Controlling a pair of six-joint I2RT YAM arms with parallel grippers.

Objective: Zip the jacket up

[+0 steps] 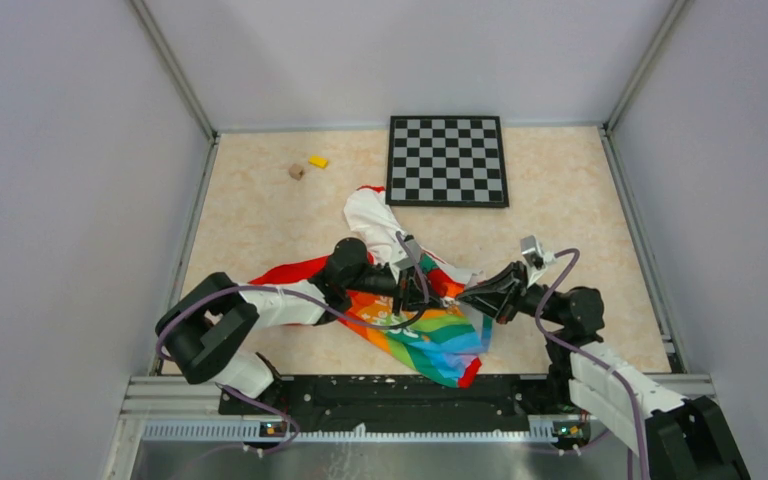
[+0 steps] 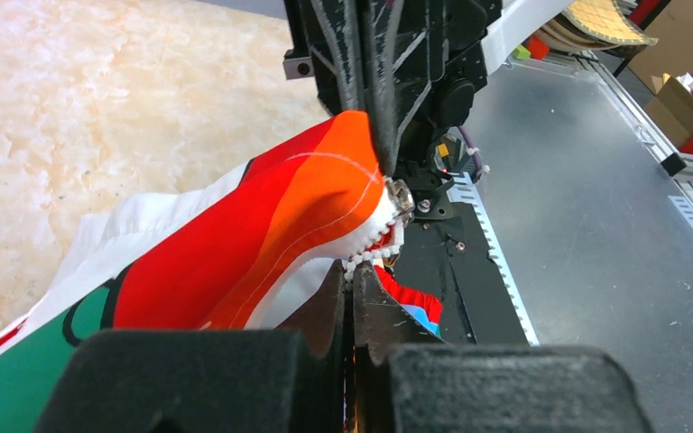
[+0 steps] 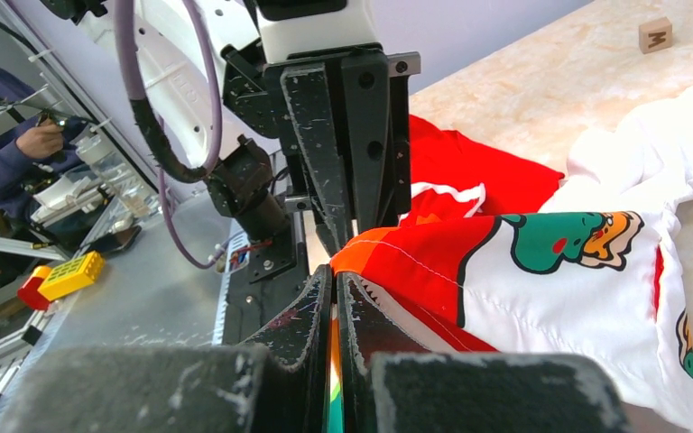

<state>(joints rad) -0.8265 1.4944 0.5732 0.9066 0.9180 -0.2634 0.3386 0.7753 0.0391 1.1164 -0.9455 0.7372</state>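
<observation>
**At mid-surface, both claws shut on the jacket's zip**

From above, the jacket [image 1: 375, 220] lies crumpled in the middle of the surface [image 1: 580, 220]. Its white upper part is toward the far side and its rainbow panel toward the near edge. The left claw [image 1: 422, 290] and right claw [image 1: 460, 297] meet tip to tip over the front opening. A checkerboard [image 1: 447, 160] sits at the far side, well apart from them. A yellow block [image 1: 318, 161] and a brown cube [image 1: 296, 171] lie to its left.

Through the left wrist camera, the left claw is closed to a slit, with cloth pinched just under the white teeth [image 2: 370, 253]. Facing it, the right claw is clamped tight on the orange band, directly above the metal slider [image 2: 400, 197]. Whether it has the pull tab or only the cloth beside it, I cannot tell. The teeth between slider and left claw look parted.

Through the right wrist camera, the right claw's fingers nearly touch, with a sliver of cloth between them. The left claw opposite grips the orange edge.

The step in hand looks like the start of the pull, with little if any of the zip closed. The next move calls for one claw anchoring the hem. The other draws the slider along the teeth toward the collar, cloth taut and pull in line, so nothing jams.
</observation>
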